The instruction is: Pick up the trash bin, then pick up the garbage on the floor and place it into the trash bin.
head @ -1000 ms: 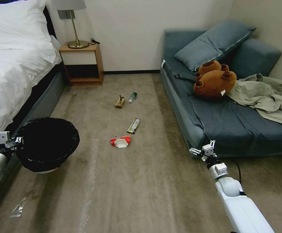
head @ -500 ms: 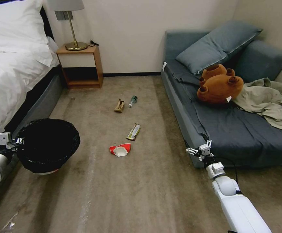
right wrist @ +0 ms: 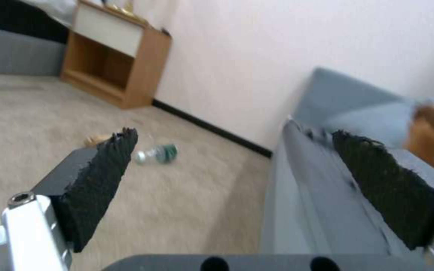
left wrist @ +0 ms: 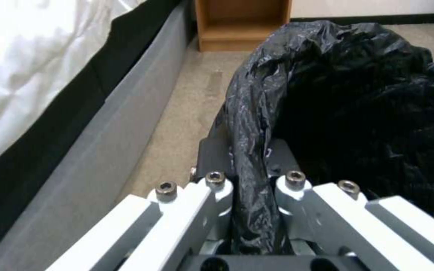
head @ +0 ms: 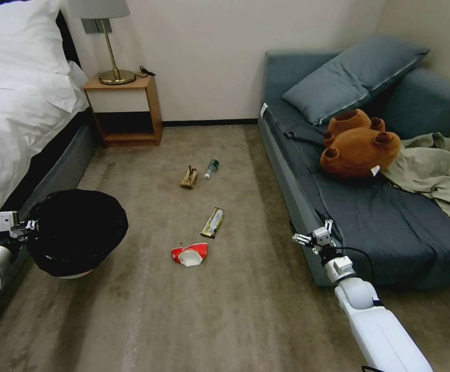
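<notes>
Four pieces of garbage lie on the floor (head: 245,310): one red-and-white wrapper (head: 189,254), one gold wrapper (head: 212,222), one tan scrap (head: 188,176), one bottle (head: 212,167). Left claw (head: 28,225) pinches the rim of the one trash bin (head: 75,230), held beside the bed (head: 18,113). Right arm reaches forward along the sofa (head: 370,227), its claw (head: 310,235) wide and empty

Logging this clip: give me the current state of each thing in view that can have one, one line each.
trash bin: lifted off the carpet, upright, bag-lined.
left end effector: shut on the bin's rim.
right end effector: open, empty, beside the sofa edge.
red-and-white wrapper: on the carpet.
gold wrapper: on the carpet.
tan scrap: on the carpet.
bottle: lying on its side.
</notes>
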`<state>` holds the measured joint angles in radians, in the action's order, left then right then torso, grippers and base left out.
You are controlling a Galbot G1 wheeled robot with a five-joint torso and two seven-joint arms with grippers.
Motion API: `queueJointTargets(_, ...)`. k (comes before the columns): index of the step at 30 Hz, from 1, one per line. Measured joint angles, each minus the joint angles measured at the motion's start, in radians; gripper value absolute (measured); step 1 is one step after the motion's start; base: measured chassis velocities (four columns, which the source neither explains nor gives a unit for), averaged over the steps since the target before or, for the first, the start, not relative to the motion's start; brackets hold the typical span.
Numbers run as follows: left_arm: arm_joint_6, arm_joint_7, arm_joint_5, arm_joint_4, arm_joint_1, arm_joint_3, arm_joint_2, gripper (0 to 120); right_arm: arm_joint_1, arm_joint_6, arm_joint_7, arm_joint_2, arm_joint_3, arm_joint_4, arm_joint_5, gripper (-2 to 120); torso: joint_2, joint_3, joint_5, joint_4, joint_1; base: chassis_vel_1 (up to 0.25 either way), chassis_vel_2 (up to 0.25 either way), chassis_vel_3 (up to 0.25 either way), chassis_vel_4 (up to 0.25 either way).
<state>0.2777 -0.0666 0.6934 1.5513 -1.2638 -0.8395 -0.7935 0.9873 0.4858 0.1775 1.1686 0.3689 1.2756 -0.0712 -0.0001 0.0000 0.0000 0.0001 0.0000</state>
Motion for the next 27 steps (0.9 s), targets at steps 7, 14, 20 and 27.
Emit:
queueJointTargets(7,0.000,-0.004,-0.015,-0.004,0.001,0.000,-0.019,5,0.015,-0.039,-0.016,-0.041,-0.079,0.121,0.015,100,0.000,0.000,0.0000,0.0000,0.000,-0.139,0.144,0.133,-0.140)
queueJointTargets(14,0.000,-0.004,-0.016,-0.009,0.012,0.004,-0.016,5,0.000,-0.040,-0.017,-0.067,-0.117,0.110,0.022,100,0.000,0.000,0.0002,-0.0001,0.000,-0.132,0.133,0.143,-0.133)
queueJointTargets(20,0.002,-0.002,-0.016,-0.011,0.015,0.004,-0.013,5,-0.014,-0.039,-0.017,-0.063,-0.141,0.095,0.028,100,0.000,0.000,0.0000,0.0000,0.000,-0.160,0.167,0.161,-0.159)
queueJointTargets(27,0.002,-0.006,-0.019,-0.018,0.004,-0.009,-0.015,5,-0.019,-0.028,-0.017,-0.038,-0.163,0.074,0.045,100,0.000,0.000,0.0000,0.0002,0.000,-0.167,0.178,0.169,-0.152)
